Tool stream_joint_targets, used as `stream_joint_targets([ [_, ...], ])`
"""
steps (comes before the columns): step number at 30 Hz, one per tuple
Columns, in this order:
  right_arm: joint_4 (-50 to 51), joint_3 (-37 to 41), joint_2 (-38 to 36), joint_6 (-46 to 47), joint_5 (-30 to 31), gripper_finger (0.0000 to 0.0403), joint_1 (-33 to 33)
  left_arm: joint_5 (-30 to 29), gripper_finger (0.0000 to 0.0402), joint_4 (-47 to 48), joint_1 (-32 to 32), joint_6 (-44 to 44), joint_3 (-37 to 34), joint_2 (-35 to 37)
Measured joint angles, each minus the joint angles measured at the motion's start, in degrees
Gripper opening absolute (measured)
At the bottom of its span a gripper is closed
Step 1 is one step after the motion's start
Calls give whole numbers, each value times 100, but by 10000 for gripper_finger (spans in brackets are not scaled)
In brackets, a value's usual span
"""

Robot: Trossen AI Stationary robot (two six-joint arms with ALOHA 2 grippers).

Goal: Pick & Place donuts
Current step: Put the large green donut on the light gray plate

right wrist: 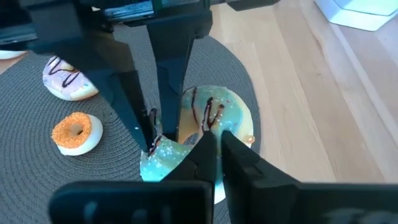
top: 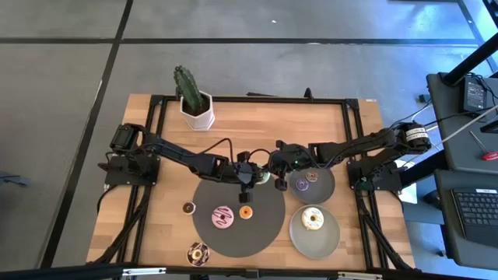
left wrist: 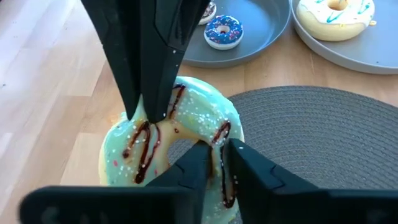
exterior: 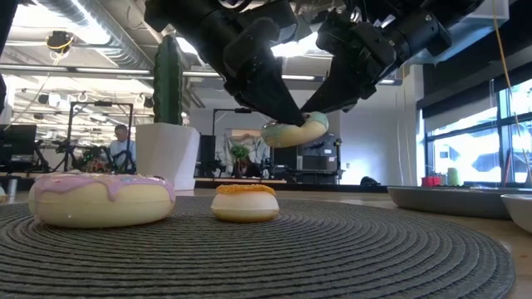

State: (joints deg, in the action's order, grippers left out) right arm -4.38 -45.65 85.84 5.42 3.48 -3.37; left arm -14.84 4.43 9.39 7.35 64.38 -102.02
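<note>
You see both arms meeting over the dark round mat [top: 233, 233]: left gripper [left wrist: 155, 115] and right gripper [right wrist: 214, 140] each pinch opposite sides of the pale green donut [exterior: 294, 131], lifted above the mat's edge. Release one side before the other pulls away

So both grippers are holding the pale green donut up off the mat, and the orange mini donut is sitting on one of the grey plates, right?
Not quite. Both the left gripper and the right gripper do grip the pale green donut above the mat, but the orange mini donut sits on the mat, not a grey plate. The high view shows it.
</note>
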Motion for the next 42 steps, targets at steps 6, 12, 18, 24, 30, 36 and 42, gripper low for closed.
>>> stream_joint_targets([
  [6,126,0,-200,-58,172,16,0,136,124,180,26,36,0,220],
  [12,1193,-5,-976,128,279,15,-126,-43,147,379,154,39,-31,829],
  [18,2700,-4,-1907,1001,311,14,-964,-120,149,342,376,-11,-42,1176],
  [24,3149,28,-2467,2389,517,14,-2555,-477,144,351,576,33,-48,1235],
  [30,2476,777,-2148,3711,1655,14,-3899,-516,145,288,627,328,-48,1233],
  [36,805,1269,-1539,3881,1759,14,-4525,-511,144,297,618,588,-48,1231],
  [42,607,1296,-904,4122,2017,14,-4980,-515,148,306,616,647,-48,1228],
])
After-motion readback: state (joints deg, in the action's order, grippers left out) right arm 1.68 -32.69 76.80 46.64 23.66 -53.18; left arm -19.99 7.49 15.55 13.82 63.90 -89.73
